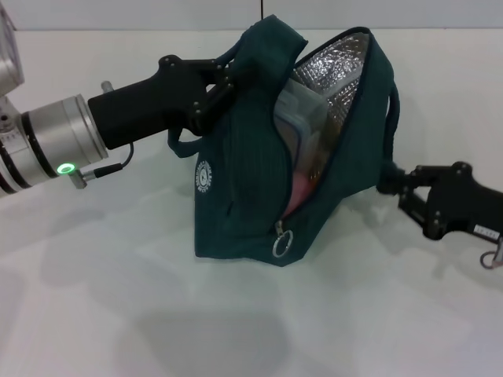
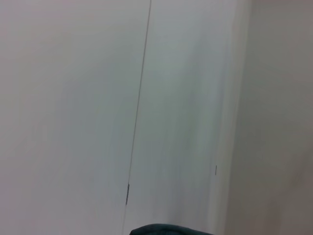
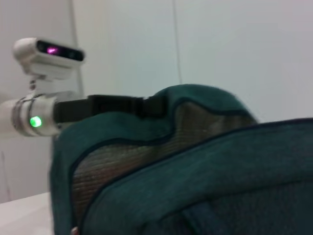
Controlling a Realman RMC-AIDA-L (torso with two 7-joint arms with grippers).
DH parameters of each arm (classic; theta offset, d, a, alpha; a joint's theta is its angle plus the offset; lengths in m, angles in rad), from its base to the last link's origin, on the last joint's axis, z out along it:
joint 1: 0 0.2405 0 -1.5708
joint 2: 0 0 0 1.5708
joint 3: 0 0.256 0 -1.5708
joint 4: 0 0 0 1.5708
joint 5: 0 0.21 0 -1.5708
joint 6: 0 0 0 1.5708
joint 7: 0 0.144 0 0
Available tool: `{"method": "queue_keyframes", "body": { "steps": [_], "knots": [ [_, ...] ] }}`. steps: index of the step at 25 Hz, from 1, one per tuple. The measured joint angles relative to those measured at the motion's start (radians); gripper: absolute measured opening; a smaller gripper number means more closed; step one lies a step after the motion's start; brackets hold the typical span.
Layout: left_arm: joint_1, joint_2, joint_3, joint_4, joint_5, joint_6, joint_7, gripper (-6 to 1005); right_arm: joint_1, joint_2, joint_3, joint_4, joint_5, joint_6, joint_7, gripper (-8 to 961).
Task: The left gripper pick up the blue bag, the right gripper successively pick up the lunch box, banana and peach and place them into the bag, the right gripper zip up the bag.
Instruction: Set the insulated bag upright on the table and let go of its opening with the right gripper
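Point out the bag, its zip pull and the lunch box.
bag (image 1: 236, 196), head view, outer front panel.
zip pull (image 1: 283, 245), head view, metal ring at the zip's lower end.
lunch box (image 1: 302, 118), head view, clear lid inside the opening.

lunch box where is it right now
In the head view the lunch box sits inside the open blue bag at centre, against the silver lining, with something pink below it. The left gripper holds the bag's top edge.
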Motion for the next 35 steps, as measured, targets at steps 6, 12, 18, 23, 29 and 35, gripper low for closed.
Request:
{"method": "queue_keyframes", "body": {
  "steps": [6, 12, 18, 23, 29, 35],
  "knots": [
    [0.046, -0.001, -0.001, 0.074, -0.035, -0.004, 0.118, 49, -0.001, 0.002, 0.002, 0.021, 0.128, -0.014, -0.055, 81],
    [0.179, -0.002, -0.001, 0.243, -0.117, -0.012, 0.402, 49, 0.008, 0.001, 0.003, 0.038, 0.232, -0.146, -0.090, 63],
    [0.280, -0.009, -0.002, 0.379, -0.124, -0.042, 0.665, 49, 0.038, -0.020, 0.000, 0.029, 0.211, -0.195, -0.004, 64],
    [0.301, -0.011, -0.003, 0.416, -0.127, -0.085, 0.720, 49, 0.041, -0.031, -0.002, 0.030, 0.195, -0.207, 0.044, 63],
    [0.313, -0.013, -0.003, 0.435, -0.125, -0.092, 0.722, 50, 0.026, -0.032, 0.002, 0.037, 0.176, -0.203, 0.048, 102],
    [0.308, -0.011, -0.003, 0.437, -0.125, -0.092, 0.723, 50, 0.017, -0.035, 0.004, 0.037, 0.171, -0.214, 0.051, 183]
  ]
}}
